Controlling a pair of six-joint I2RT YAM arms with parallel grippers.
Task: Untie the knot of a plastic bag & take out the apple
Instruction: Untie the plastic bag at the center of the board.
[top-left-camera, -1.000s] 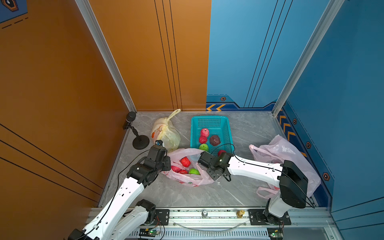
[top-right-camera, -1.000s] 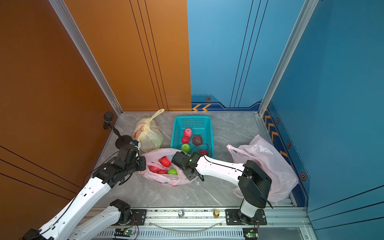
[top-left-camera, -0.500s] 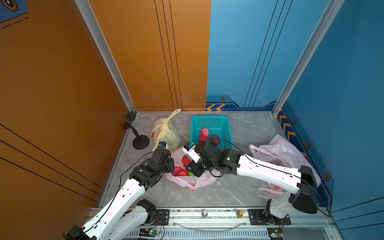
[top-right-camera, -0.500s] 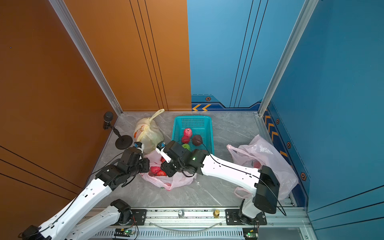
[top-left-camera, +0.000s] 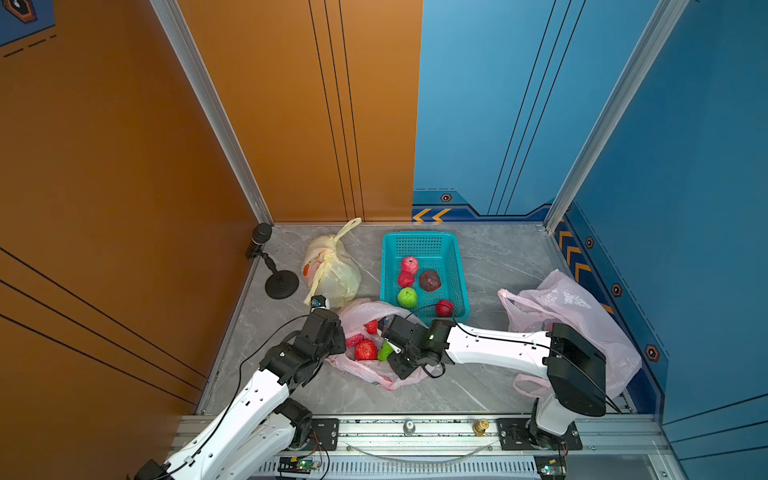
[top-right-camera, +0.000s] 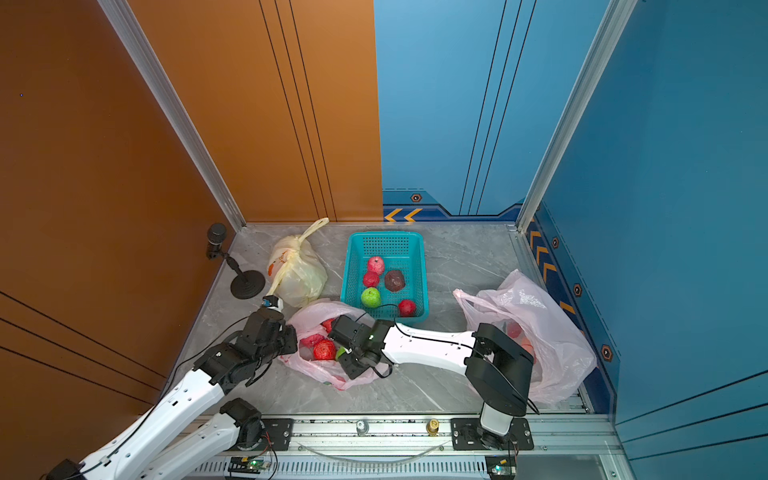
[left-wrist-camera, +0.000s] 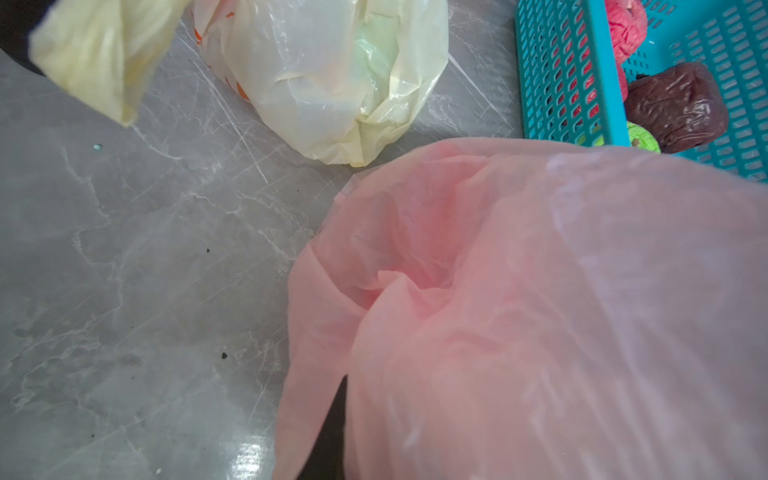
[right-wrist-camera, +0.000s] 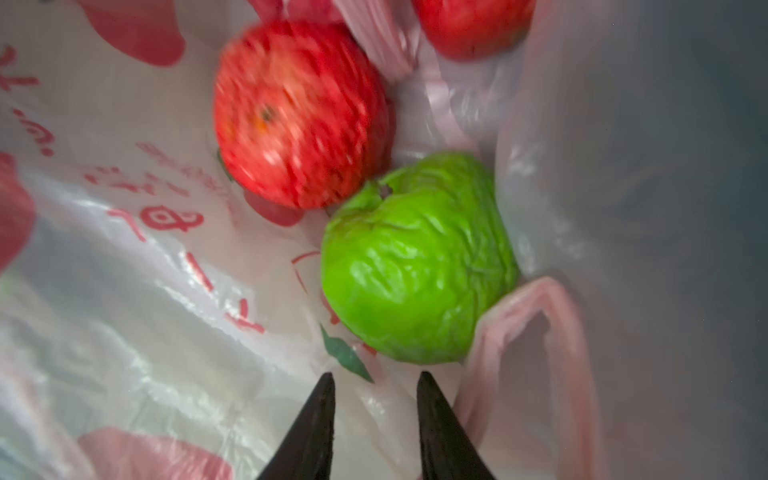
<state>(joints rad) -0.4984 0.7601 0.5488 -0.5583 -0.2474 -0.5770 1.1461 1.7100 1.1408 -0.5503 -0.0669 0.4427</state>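
Three plastic bags lay on the desk: one yellow bag (top-left-camera: 332, 270), one middle pink bag (top-left-camera: 361, 307) and one right pink bag (top-left-camera: 573, 307). One teal basket (top-left-camera: 419, 243) held five fruits (top-left-camera: 407, 297). The middle pink bag showed one green apple (right-wrist-camera: 415, 257) and at least three red fruits (top-left-camera: 365, 350). One microphone (top-left-camera: 262, 235) stood far left.

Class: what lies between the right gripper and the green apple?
Right wrist view: only pink bag film between right gripper and green apple.

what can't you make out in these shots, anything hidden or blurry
Left gripper jaws: left wrist view, draped by the pink bag; top views, its own wrist covers them.
Yellow bag contents: cloudy film, left wrist view.
Red apple: right wrist view, motion-blurred.
Second red fruit: same view, cut by the frame edge.
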